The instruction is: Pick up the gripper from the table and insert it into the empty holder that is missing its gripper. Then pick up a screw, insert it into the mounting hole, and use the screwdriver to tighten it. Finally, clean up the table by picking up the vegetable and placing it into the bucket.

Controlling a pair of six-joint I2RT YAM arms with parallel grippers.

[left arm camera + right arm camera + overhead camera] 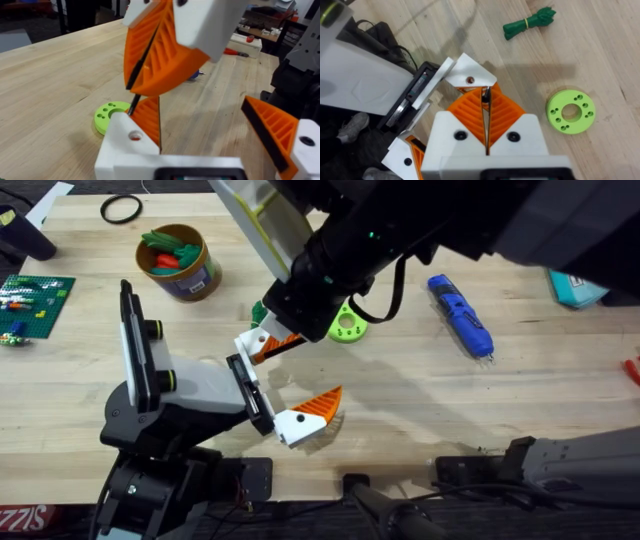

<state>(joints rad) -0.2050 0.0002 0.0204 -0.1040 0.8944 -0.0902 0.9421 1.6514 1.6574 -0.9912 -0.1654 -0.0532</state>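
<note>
Evidently the right hand [486,107] pinches a thin dark screw [484,95] just above the mounting hole [469,79] of the gripper [262,346], already seated in the holder [243,380], so the screw drops straight in. Beyond the holder, the screwdriver [461,313] lies on the worktop [420,410].

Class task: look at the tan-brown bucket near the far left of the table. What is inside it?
Inside the bucket lie green and orange-red toy vegetable pieces, heaped near its yellowish rim. The bucket's bottom, and anything beneath those pieces, is covered and cannot be seen.
</note>
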